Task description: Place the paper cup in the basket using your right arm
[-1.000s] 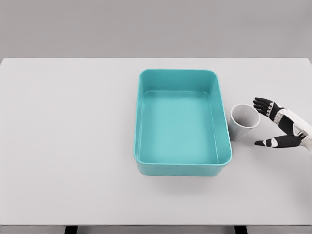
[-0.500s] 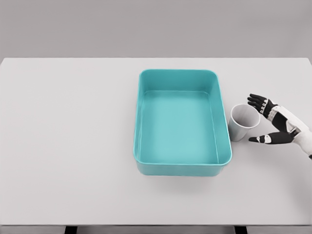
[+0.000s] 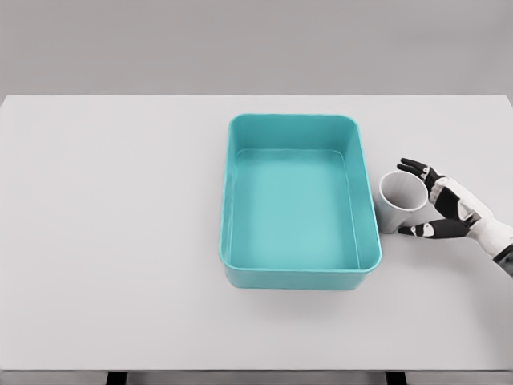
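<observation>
A white paper cup (image 3: pixel 398 200) stands upright on the table just right of the teal basket (image 3: pixel 370 200). My right hand (image 3: pixel 410 197) reaches in from the right edge, open, its black fingers spread around the cup's right side. The upper fingers (image 3: pixel 415 168) lie by the cup's far rim and the thumb (image 3: pixel 421 231) by its near side. I cannot tell whether they touch the cup. The basket holds nothing. The left arm does not show.
The white table (image 3: pixel 120 241) stretches wide to the left of the basket. Its front edge runs along the bottom of the view and its right edge lies just beyond my right forearm (image 3: pixel 493 237).
My right hand has slid left toward the cup, and its fingers now bracket the cup's right side. The cup and basket have not moved.
</observation>
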### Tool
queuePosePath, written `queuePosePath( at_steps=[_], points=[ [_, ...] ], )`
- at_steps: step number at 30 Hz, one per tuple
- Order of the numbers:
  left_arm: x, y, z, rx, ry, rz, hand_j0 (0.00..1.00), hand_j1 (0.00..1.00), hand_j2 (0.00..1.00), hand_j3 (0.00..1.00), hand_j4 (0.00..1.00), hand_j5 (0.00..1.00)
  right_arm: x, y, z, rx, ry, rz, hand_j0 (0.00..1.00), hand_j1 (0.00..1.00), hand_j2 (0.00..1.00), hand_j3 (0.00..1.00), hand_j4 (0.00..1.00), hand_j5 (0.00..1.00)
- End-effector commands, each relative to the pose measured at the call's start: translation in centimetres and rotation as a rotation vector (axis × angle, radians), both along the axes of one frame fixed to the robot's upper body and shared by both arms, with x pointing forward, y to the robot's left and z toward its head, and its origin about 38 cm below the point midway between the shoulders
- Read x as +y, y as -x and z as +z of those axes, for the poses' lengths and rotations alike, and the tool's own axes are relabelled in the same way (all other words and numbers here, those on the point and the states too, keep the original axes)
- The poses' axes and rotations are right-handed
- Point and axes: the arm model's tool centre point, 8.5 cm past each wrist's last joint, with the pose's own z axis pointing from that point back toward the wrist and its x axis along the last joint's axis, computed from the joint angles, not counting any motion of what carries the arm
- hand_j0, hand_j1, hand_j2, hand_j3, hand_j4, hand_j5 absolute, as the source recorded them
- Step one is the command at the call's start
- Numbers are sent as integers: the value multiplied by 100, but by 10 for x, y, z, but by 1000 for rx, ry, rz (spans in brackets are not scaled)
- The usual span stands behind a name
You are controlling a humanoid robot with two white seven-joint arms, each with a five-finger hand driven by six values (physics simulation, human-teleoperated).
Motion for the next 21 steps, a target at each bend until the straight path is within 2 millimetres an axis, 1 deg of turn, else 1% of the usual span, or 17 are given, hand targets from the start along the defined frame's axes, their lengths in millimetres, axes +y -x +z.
queuePosePath(
  at_steps=[1,12,21],
  points=[
    [0,0,0,0,0,0,100,100,100,100,100,100,5,0,-1,0,-17,3,100,100,100,100,100,100],
    [0,0,0,0,0,0,100,100,100,100,100,100,13,-3,-4,8,-38,6,100,100,100,100,100,100],
    [0,0,0,0,0,0,100,100,100,100,100,100,15,-5,-3,3,-43,7,100,100,100,100,100,100]
  ],
)
